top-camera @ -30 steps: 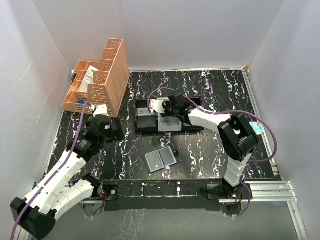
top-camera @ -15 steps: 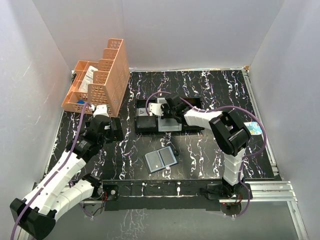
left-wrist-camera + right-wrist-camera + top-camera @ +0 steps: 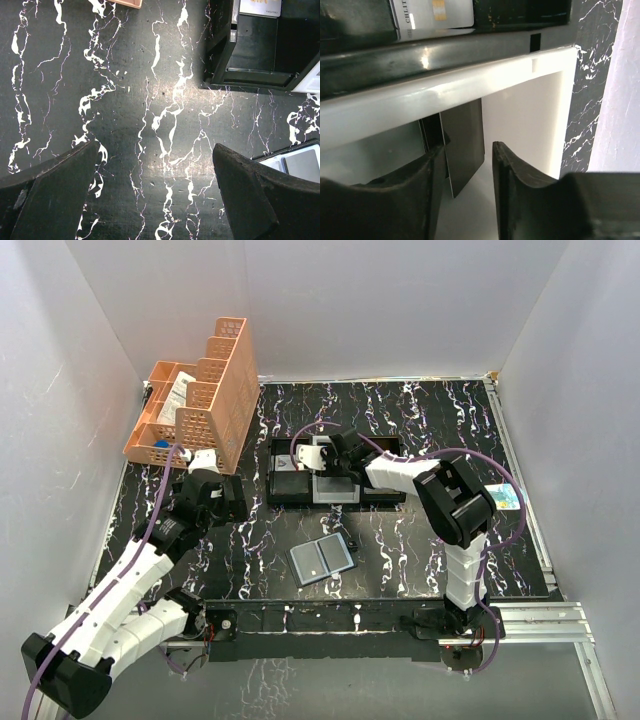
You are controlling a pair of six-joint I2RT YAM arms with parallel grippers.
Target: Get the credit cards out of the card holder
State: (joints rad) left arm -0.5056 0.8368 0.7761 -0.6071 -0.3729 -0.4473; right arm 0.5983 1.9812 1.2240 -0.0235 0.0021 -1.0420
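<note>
Card holder (image 3: 323, 559) lies flat on the table (image 3: 420, 540), opened out, 2 panels side by side, near the front edge, approx btwn the arm bases. Long axis runs L-R, right end skewed slightly away. Can't tell if any cards are left in it.

L gripper (image 3: 155, 167) is wide open and empty, hovering over bare table. The holder is to its right and nearer the front.

R gripper (image 3: 468, 150) is farther back, down in the white bin of the tray (image 3: 274, 480). Jaws are part-way apart. A dark card (image 3: 465, 135) leans in that bin just past the fingers and doesn't look pinched. Light card (image 3: 432, 12) is in the next bin.

From R the holder is straight back toward the base, and R is slightly closer than L. Next grab prob means R pulling back, or L sweeping right.
</note>
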